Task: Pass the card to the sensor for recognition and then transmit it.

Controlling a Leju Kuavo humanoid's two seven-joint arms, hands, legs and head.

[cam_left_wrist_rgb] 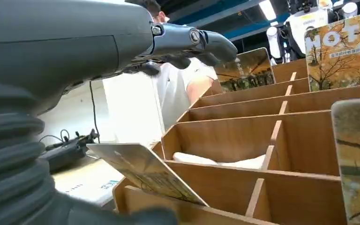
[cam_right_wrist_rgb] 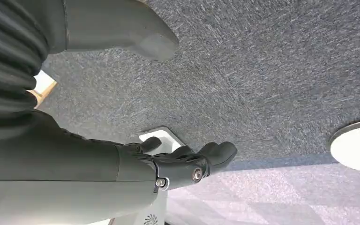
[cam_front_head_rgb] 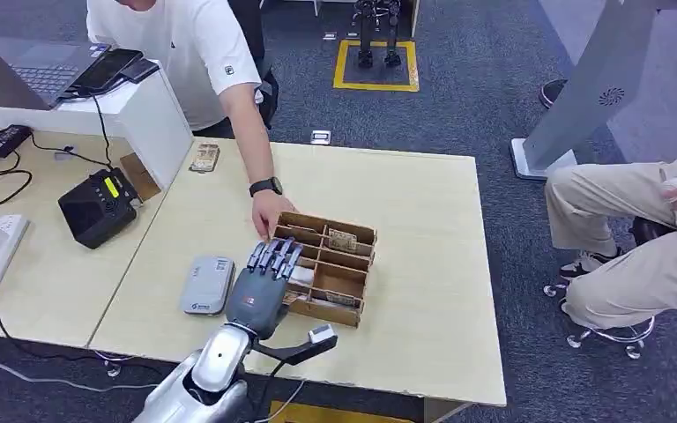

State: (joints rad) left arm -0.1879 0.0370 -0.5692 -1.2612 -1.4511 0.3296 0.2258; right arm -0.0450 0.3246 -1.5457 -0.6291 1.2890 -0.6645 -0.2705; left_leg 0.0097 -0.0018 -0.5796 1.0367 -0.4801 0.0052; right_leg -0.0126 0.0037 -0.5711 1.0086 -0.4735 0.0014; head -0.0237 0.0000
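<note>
We see a pale wooden surface (cam_front_head_rgb: 423, 291) filling the middle of the head view, with a person in a white shirt (cam_front_head_rgb: 176, 48) leaning in from 11 o'clock. Near the centre of the surface sits a wooden divided organizer box (cam_front_head_rgb: 328, 266), and the person's hand (cam_front_head_rgb: 269, 214) touches its rim at the 10 o'clock corner. Our left hand (cam_front_head_rgb: 264, 280) hovers over the box's 9 o'clock side, fingers stretched out and apart, grasping nothing. At 9 o'clock of it, just beside, lies a grey card reader (cam_front_head_rgb: 207, 285). A black device with a yellow display (cam_front_head_rgb: 99, 205) sits further out at 10 o'clock. In the left wrist view a picture card (cam_left_wrist_rgb: 145, 171) leans tilted in a near compartment; another card (cam_front_head_rgb: 342, 238) stands in a far compartment. Our right hand (cam_right_wrist_rgb: 187, 161) hangs over grey carpet (cam_right_wrist_rgb: 272, 70), fingers stretched out, empty.
</note>
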